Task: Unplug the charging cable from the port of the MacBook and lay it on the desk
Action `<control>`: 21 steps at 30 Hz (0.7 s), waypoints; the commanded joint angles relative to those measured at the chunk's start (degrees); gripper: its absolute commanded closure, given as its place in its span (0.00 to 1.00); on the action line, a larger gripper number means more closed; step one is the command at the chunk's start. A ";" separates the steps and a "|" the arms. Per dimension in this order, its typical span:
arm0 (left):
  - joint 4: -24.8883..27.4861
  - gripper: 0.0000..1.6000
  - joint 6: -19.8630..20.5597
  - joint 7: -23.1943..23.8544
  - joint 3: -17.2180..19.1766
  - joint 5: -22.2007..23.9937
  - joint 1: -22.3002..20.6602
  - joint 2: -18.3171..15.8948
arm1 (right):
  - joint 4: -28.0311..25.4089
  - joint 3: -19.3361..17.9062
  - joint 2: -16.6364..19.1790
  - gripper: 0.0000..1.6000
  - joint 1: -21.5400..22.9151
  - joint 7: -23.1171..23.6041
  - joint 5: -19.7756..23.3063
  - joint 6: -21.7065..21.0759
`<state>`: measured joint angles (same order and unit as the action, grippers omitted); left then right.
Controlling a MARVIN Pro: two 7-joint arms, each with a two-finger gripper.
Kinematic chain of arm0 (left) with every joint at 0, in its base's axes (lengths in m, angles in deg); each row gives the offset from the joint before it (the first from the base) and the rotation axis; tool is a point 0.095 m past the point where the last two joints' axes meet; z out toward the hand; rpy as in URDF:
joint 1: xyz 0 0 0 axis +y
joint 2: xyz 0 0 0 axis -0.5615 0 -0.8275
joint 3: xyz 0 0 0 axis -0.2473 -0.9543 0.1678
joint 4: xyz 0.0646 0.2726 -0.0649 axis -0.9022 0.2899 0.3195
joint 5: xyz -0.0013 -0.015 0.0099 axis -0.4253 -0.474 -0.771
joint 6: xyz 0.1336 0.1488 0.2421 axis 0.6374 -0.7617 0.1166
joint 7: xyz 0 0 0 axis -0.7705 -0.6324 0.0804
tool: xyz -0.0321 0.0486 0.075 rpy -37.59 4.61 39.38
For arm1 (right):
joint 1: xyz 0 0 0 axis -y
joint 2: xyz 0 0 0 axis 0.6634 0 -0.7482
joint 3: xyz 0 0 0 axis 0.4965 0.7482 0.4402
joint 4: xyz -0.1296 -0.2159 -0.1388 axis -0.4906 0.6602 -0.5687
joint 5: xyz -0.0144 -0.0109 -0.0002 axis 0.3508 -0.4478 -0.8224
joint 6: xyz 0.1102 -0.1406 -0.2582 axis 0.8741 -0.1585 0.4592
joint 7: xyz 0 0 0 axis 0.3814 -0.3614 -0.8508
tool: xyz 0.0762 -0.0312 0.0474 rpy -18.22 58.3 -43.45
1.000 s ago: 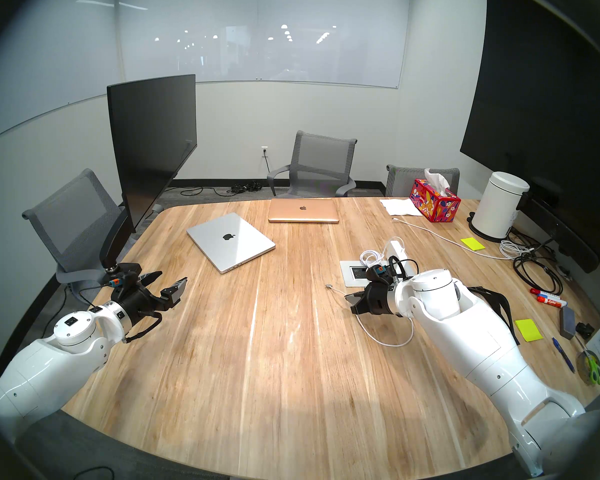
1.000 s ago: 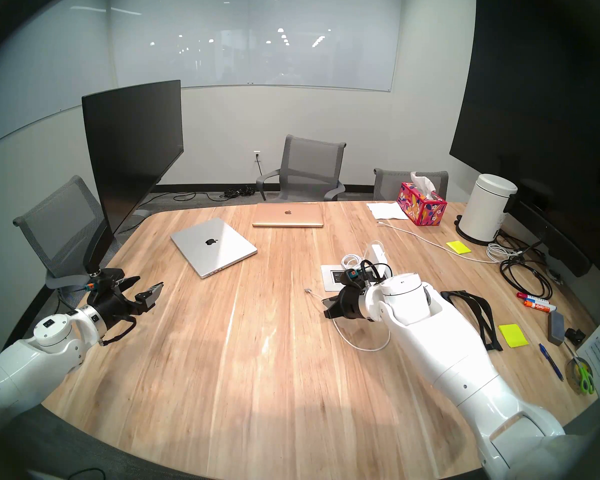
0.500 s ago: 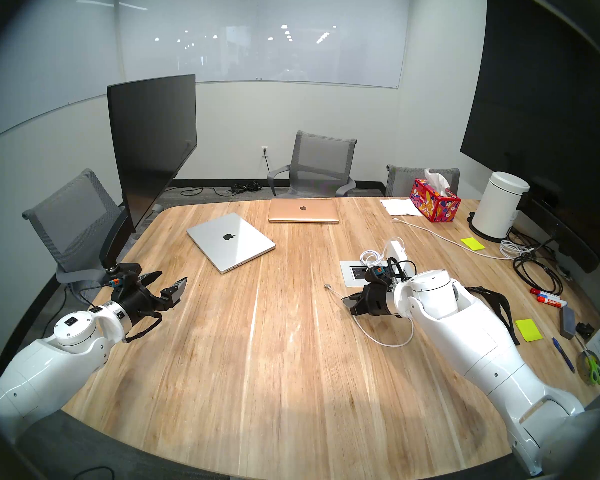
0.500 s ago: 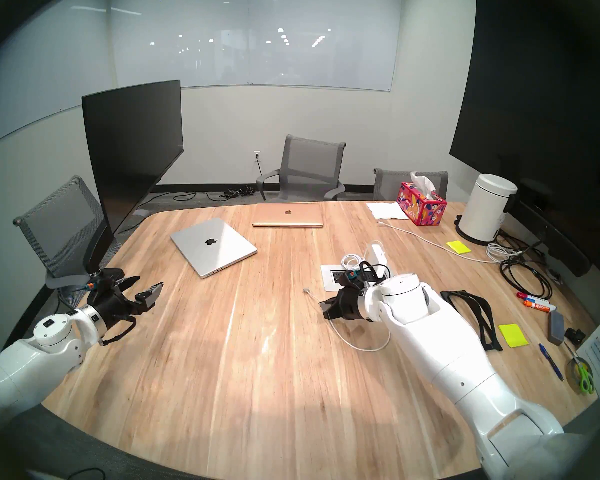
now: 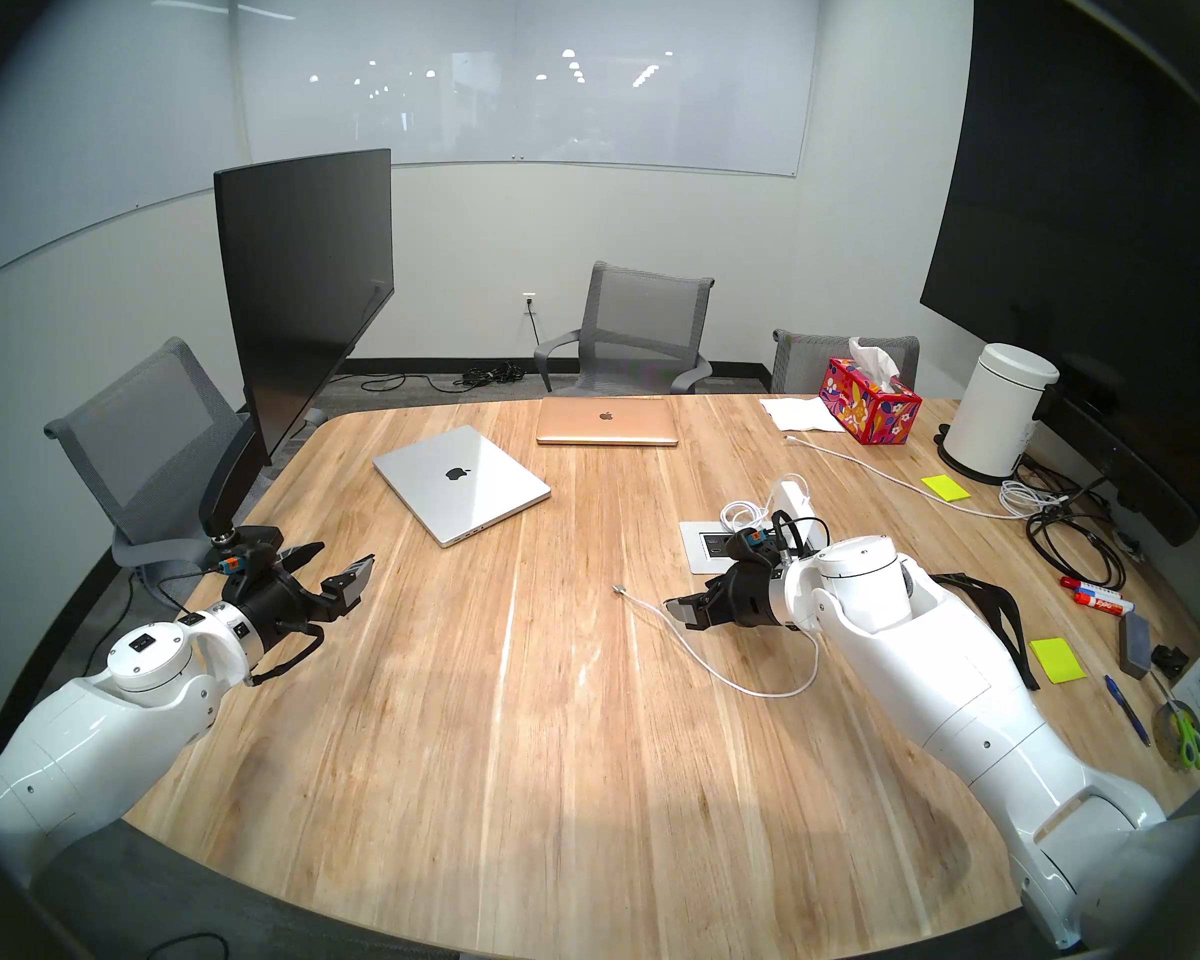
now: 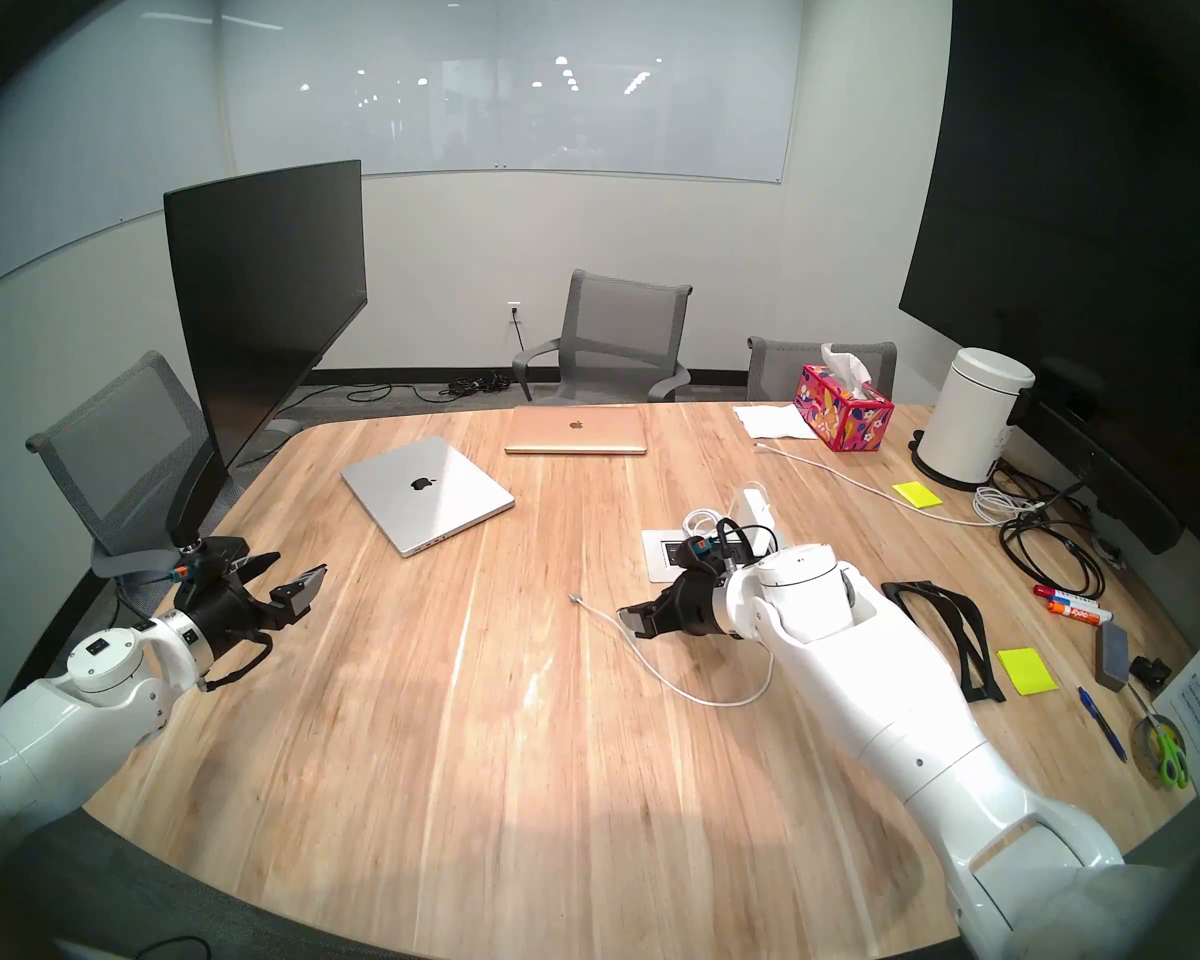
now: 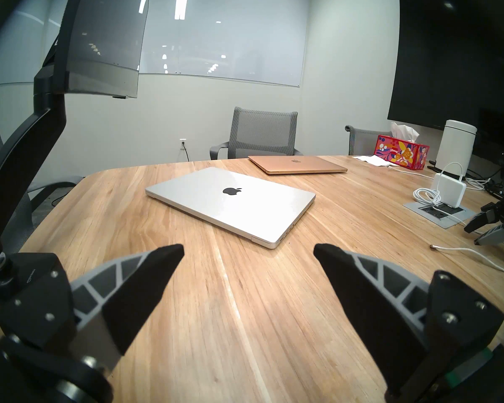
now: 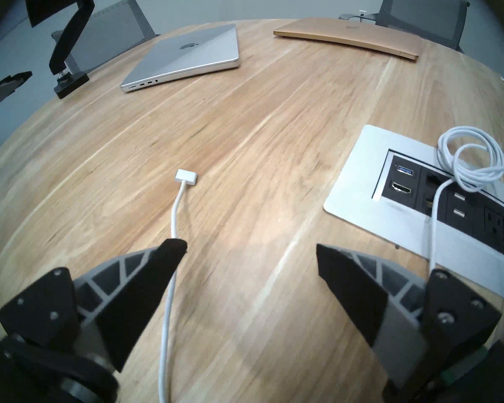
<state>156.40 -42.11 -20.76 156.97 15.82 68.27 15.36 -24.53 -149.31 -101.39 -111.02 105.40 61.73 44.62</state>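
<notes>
Cable released, lying loose on the surface (image 5: pixel 514 730).
Right claw (image 8: pixel 250 248) spread wide, empty; charging cable (image 8: pixel 173 219) under its left finger, long axis toward frame top, tip centre-frame, well apart from MacBook (image 8: pixel 186 53) upper left. Left claw (image 5: pixel 337 567) agape, empty, farther off. Outlet box (image 8: pixel 358 172): coiled cord and white charger brick.

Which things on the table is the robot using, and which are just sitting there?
Part of the job: charging cable, MacBook, desk, right gripper.

Just lying about: rose-gold laptop, tissue box, sticky notes, markers, scissors.
</notes>
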 commanded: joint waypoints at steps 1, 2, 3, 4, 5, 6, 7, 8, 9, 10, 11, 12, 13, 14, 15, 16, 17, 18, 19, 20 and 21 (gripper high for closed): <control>0.70 0.00 -0.55 -0.05 0.62 0.00 -0.17 -0.20 | -1.72 -1.83 0.44 0.00 2.10 -0.22 0.25 0.24; 0.69 0.00 -0.54 -0.05 0.61 0.00 -0.18 -0.20 | -1.83 -2.18 0.49 0.00 2.16 -0.27 0.32 0.36; 0.69 0.00 -0.54 -0.05 0.61 0.00 -0.18 -0.20 | -1.93 -2.41 0.58 0.00 2.25 -0.23 0.37 0.34; 0.68 0.00 -0.54 -0.04 0.60 0.00 -0.19 -0.20 | -2.26 -3.13 0.68 0.01 2.29 -0.31 0.59 0.42; 0.68 0.00 -0.53 -0.04 0.60 0.00 -0.20 -0.20 | -2.49 -3.67 0.71 0.02 2.18 -0.35 0.82 0.68; 0.68 0.00 -0.53 -0.04 0.60 0.00 -0.20 -0.20 | -2.76 -4.11 0.77 0.04 2.09 -0.31 1.01 0.74; 0.68 0.00 -0.53 -0.04 0.60 0.00 -0.20 -0.20 | -3.08 -4.71 0.81 0.04 1.90 -0.27 1.30 1.12; 0.67 0.00 -0.53 -0.04 0.59 0.00 -0.20 -0.20 | -3.43 -5.19 0.87 0.05 1.75 -0.23 1.54 1.24; 0.66 0.00 -0.52 -0.03 0.58 0.00 -0.22 -0.20 | -4.50 -6.51 0.94 0.05 1.12 -0.17 2.31 1.81; 0.66 0.00 -0.52 -0.03 0.58 0.00 -0.22 -0.20 | -5.31 -7.45 0.99 0.04 0.49 -0.10 2.89 2.39; 0.66 0.00 -0.52 -0.03 0.58 0.00 -0.22 -0.20 | -6.04 -8.09 1.15 0.03 0.01 0.03 3.32 2.51; 0.66 0.00 -0.52 -0.03 0.58 0.00 -0.22 -0.20 | -7.10 -9.13 1.30 0.02 -0.85 0.16 4.03 2.92; 0.66 0.00 -0.51 -0.03 0.58 0.00 -0.23 -0.20 | -7.96 -9.77 1.56 0.01 -1.47 0.28 4.43 3.08; 0.65 0.00 -0.51 -0.02 0.57 0.00 -0.23 -0.20 | -9.11 -10.95 1.73 0.03 -2.62 0.68 5.29 4.15; 0.65 0.00 -0.51 -0.02 0.57 0.00 -0.23 -0.20 | -10.12 -11.70 2.04 0.03 -3.48 0.92 5.76 4.42; 0.65 0.00 -0.51 -0.02 0.57 0.00 -0.24 -0.20 | -10.36 -12.52 2.12 0.01 -4.15 1.68 6.50 5.54; 0.64 0.00 -0.50 -0.02 0.56 0.00 -0.25 -0.20 | -11.08 -13.20 2.35 0.00 -4.97 2.10 7.01 6.17; 0.64 0.00 -0.50 -0.02 0.56 0.00 -0.25 -0.20 | -12.21 -14.05 2.74 0.00 -6.30 2.70 7.48 7.46; 0.64 0.00 -0.50 -0.02 0.56 0.00 -0.25 -0.20 | -12.78 -14.61 2.97 0.00 -7.16 3.11 7.84 8.09; 0.65 0.00 -0.51 -0.02 0.56 0.00 -0.24 -0.20 | -14.03 -15.55 3.25 0.00 -8.76 3.25 8.59 8.95; 0.65 0.00 -0.51 -0.02 0.57 0.00 -0.24 -0.20 | -14.26 -15.30 3.94 0.00 -9.16 3.54 9.42 9.61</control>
<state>156.39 -42.11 -20.75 156.95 15.82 68.25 15.36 -33.18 -160.61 -99.61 -114.26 106.85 67.06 49.21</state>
